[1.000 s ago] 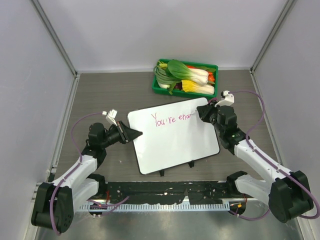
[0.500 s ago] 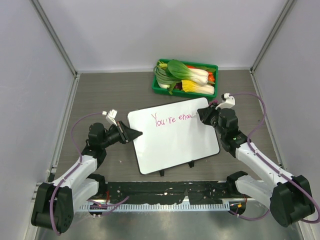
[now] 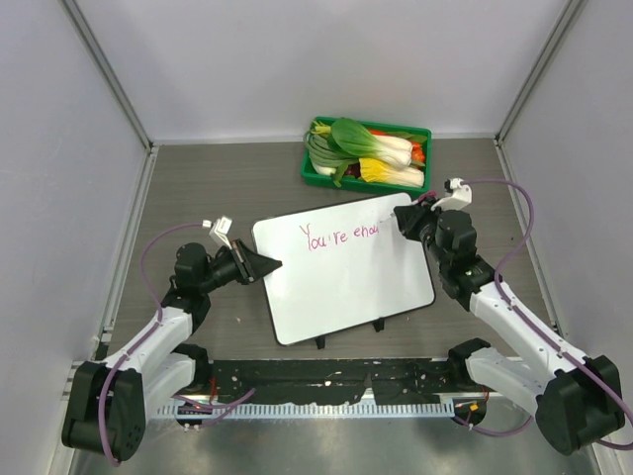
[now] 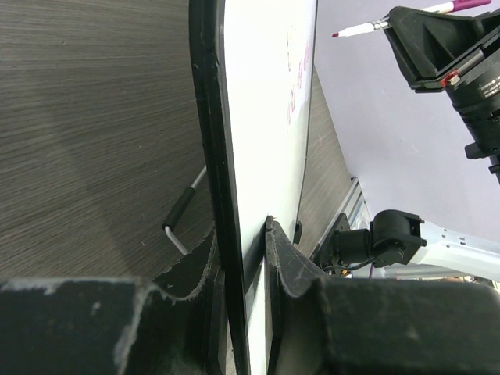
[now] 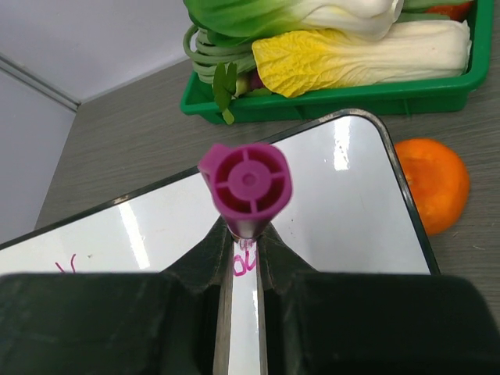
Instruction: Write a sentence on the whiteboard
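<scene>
The whiteboard [image 3: 341, 282] lies in the middle of the table, tilted up at its far edge. The pink sentence [image 3: 339, 234] runs along its far part and reads about "You're enou". My left gripper [image 3: 269, 264] is shut on the board's left rim; the left wrist view shows its jaws [image 4: 242, 242] clamped on the board [image 4: 269, 117]. My right gripper [image 3: 404, 224] is shut on a magenta marker [image 5: 244, 181], tip lifted off the board just past the last pink letters [image 5: 244, 264].
A green tray [image 3: 309, 176] of leafy vegetables stands behind the board. An orange [image 5: 431, 184] lies just off the board's far right corner. The board's wire stand leg [image 4: 183, 211] shows under it. Grey walls close in on three sides.
My right gripper has risen a little with the marker, and the last word has grown by a letter or so. The left arm and the board have not moved.
</scene>
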{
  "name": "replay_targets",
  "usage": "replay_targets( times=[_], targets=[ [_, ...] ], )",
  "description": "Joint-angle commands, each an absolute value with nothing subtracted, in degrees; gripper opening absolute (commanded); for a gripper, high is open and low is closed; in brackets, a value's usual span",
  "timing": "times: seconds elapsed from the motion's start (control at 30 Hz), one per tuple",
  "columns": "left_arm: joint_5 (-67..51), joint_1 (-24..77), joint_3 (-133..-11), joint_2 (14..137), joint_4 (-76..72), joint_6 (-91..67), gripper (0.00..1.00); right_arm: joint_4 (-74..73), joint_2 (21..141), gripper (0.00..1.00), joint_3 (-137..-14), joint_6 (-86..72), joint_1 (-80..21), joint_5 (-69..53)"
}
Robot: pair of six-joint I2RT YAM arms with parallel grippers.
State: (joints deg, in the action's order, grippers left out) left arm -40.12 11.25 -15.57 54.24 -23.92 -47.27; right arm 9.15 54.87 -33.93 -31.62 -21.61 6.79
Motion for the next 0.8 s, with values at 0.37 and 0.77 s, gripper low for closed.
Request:
replay_targets(
  times=[0.37,0.77],
  targets=[
    [-32.34,11.08,-15.03,55.02,-17.75,-35.24,0.0,12.57,58.53,0.01,-35.95,-31.47,-20.74,10.72],
    [-32.34,11.16,-15.03,55.02,-17.75,-35.24,0.0,14.94,60.12,0.01,-34.54,-32.26,-20.48,8.44]
  ],
)
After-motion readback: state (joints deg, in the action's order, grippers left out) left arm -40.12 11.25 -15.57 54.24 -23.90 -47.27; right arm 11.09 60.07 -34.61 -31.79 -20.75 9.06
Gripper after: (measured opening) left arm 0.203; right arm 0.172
